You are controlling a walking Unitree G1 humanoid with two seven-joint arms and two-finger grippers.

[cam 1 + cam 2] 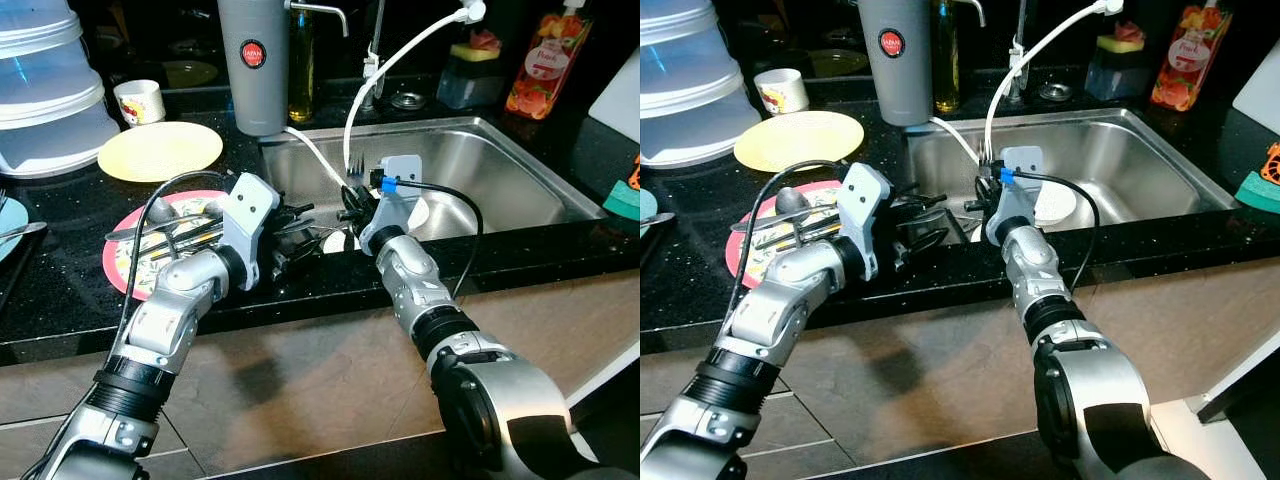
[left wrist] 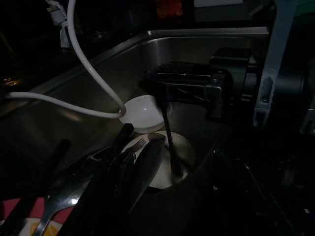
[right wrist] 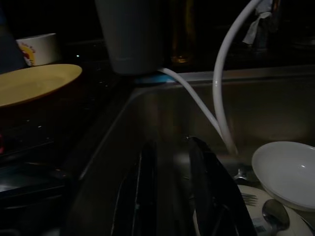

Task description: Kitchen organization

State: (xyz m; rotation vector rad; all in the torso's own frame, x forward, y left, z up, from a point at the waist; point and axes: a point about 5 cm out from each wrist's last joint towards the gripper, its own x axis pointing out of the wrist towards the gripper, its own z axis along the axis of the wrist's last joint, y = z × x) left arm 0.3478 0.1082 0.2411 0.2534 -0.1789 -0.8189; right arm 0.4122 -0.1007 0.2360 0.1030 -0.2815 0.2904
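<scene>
Landmark: the steel sink (image 1: 520,175). The right hand (image 1: 352,192) is poised over the sink's left end, just inside the front rim, its fingers parted, just letting go of an upright fork (image 1: 354,166), tines up. In the left wrist view a dark handle is seen running down from that hand toward the white dishes in the sink. A white bowl (image 3: 288,173) and a plate with a fork and spoon on it (image 3: 268,211) lie on the sink floor directly below. The left hand (image 1: 298,238) is held at the sink's left front corner, over the bench edge, pointing toward the right hand; its fingers look parted, nothing gripped as far as can be made out. Left of the sink, on the black bench (image 1: 60,215), a pink plate (image 1: 125,255) carrying spoons and cutlery is found just behind the left arm, with a yellow plate (image 1: 160,150) farther back. Judged: the fork's long axis is vertical, so its way into the sink is a straight drop from the right hand. The left hand is the nearer one to the pink plate's cutlery, which lies roughly in line with its fingers, away from the sink.
</scene>
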